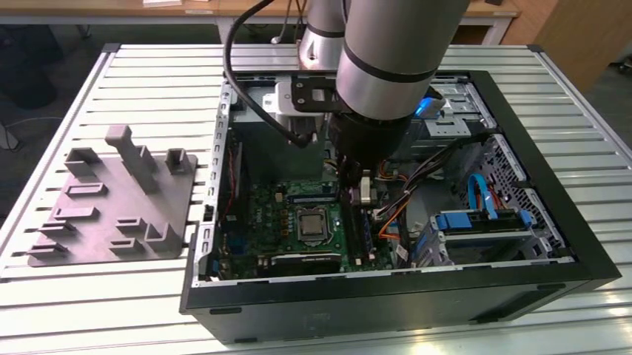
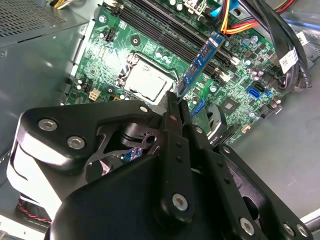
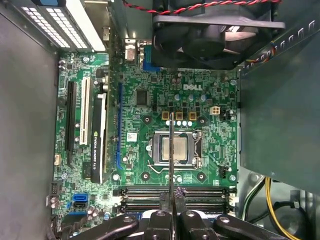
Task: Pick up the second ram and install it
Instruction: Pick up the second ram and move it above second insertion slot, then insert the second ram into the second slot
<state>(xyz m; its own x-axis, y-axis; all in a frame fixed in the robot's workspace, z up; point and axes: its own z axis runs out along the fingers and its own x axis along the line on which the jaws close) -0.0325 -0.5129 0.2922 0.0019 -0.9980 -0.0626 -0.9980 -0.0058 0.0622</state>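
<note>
RAM, where has it got to?

It's in the gripper, which is pinched tight around the middle of it. The rest sticks straight out on both sides, edge-on, lying level above the board inside the case.

Touching the board?

Looks clear of it to me, hanging above.

And the slots?

They're just beyond the gripper's tips, near the held part. They run crosswise, and the RAM's long axis points out both ways from the gripper. So it stands across them, not along them.

How many of each?

There's one RAM in the gripper, on the one arm. I count four slots, side by side, in the first wrist view. Whether another stick already sits in one, I can't tell. There's one socket farther out than the slots, and one fan past that.
</note>
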